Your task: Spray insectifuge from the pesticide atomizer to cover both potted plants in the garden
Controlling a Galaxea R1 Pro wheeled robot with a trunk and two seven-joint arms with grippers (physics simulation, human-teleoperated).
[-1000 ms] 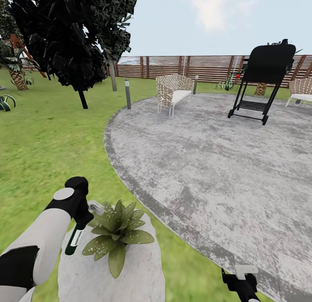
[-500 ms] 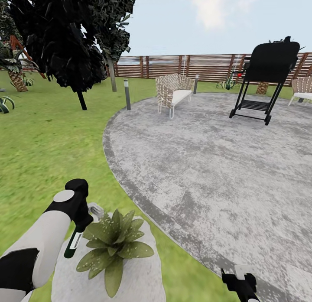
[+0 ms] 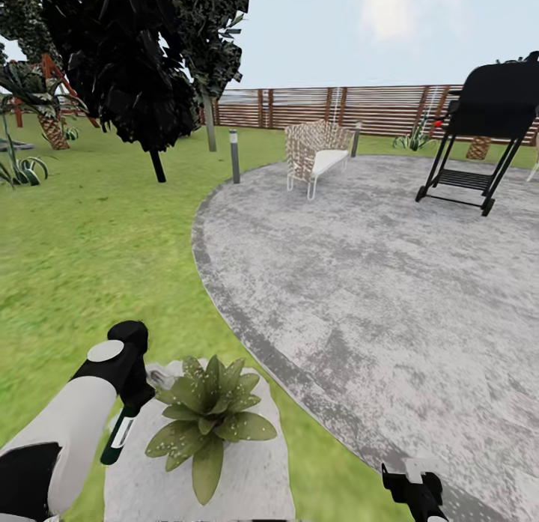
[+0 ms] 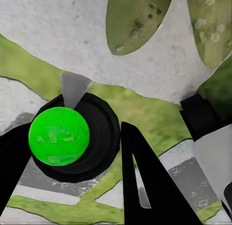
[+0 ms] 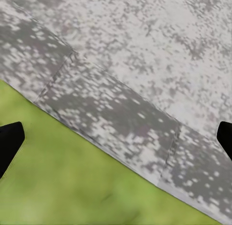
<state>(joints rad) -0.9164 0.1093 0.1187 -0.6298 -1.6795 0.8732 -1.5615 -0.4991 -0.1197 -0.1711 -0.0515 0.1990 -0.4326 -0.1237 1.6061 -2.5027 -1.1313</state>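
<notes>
Head view: left gripper [image 3: 135,391] low at left, clamped on the atomizer [image 3: 118,436], bottle hanging down, its whitish head [image 3: 160,377] pointing at the plant [image 3: 207,413] just beside it. Plant sits on a pale stone slab [image 3: 247,477] in the lawn [image 3: 90,260]. Right gripper [image 3: 416,486] at the bottom edge over the patio [image 3: 374,282] rim; can't tell its jaws here. Farther off: wicker bench [image 3: 316,156] and black grill [image 3: 483,125] on the patio, two bollard lamps [image 3: 234,156] near the bench, big dark bush [image 3: 127,65] at left w/ a palm [image 3: 41,95] behind, slat fence [image 3: 344,106] across the back. Nothing btw nozzle and leaves.

Left wrist view: dark fingers [image 4: 145,181] either side of the atomizer's round black top w/ bright green knob [image 4: 59,135]; speckled leaves [image 4: 137,17] over the slab beyond, grass strip between.

Right wrist view: two black fingertips [image 5: 9,142] at opposite edges, wide apart, nothing held; below them the patio's darker border meets grass [image 5: 58,186].
</notes>
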